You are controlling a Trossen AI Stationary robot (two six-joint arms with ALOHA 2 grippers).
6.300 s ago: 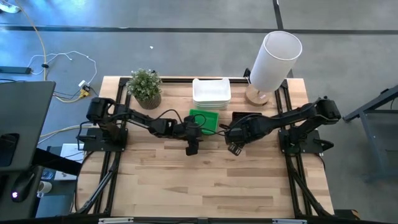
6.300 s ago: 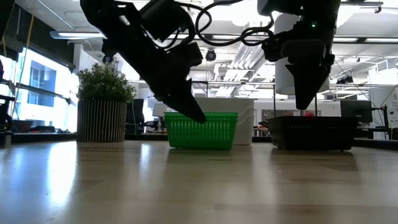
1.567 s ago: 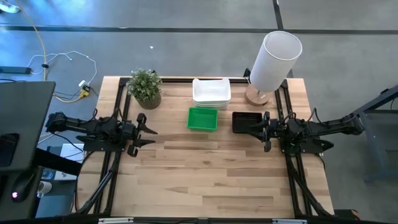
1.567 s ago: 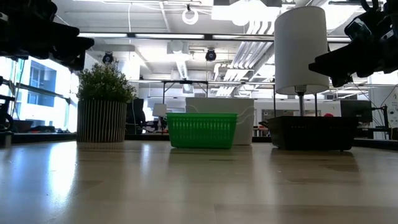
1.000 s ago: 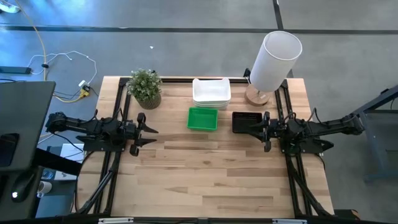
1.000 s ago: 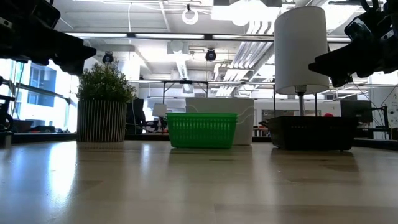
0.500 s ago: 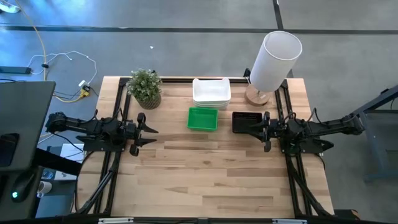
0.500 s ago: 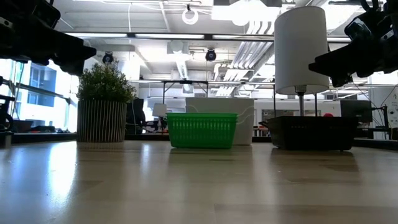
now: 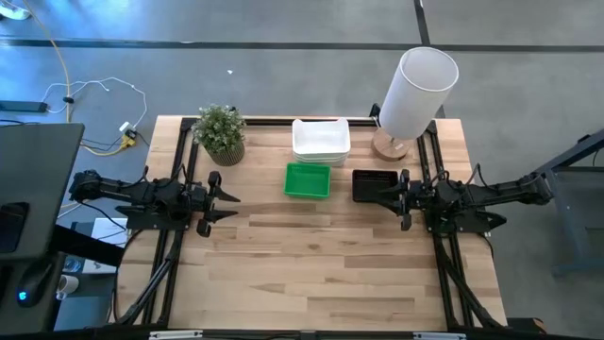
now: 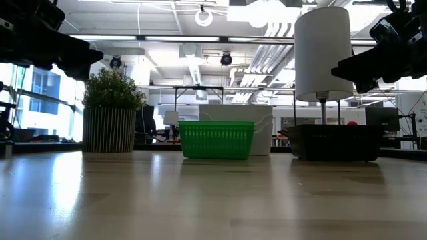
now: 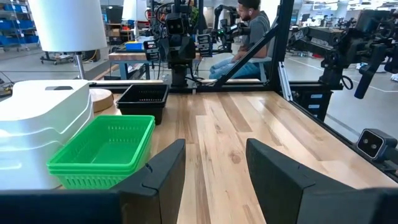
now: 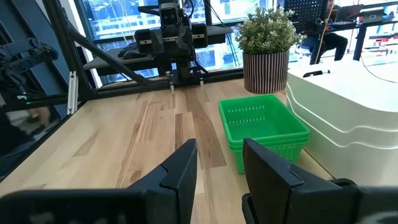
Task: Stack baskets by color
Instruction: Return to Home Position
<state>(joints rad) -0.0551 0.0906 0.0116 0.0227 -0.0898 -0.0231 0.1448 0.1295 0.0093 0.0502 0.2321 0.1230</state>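
Floor: grey concrete [image 9: 283, 80] all round, and there's a dark stripe [image 9: 283, 44] cutting straight across it.
Cables: yellow and white leads [image 9: 94, 94] straggling over the floor, far left.
Table: pale wood planks [image 9: 321, 274], black frame along the edges.
Ceiling: open, white ducts and pipes [image 10: 267, 60], strip lights [image 10: 120, 38] glowing.
Windows: tall bright panes [image 10: 39, 85] on the low view's left.
Beyond: a workbench [image 11: 134, 56] out there, and a seated person [image 11: 252, 28] past the table's end.
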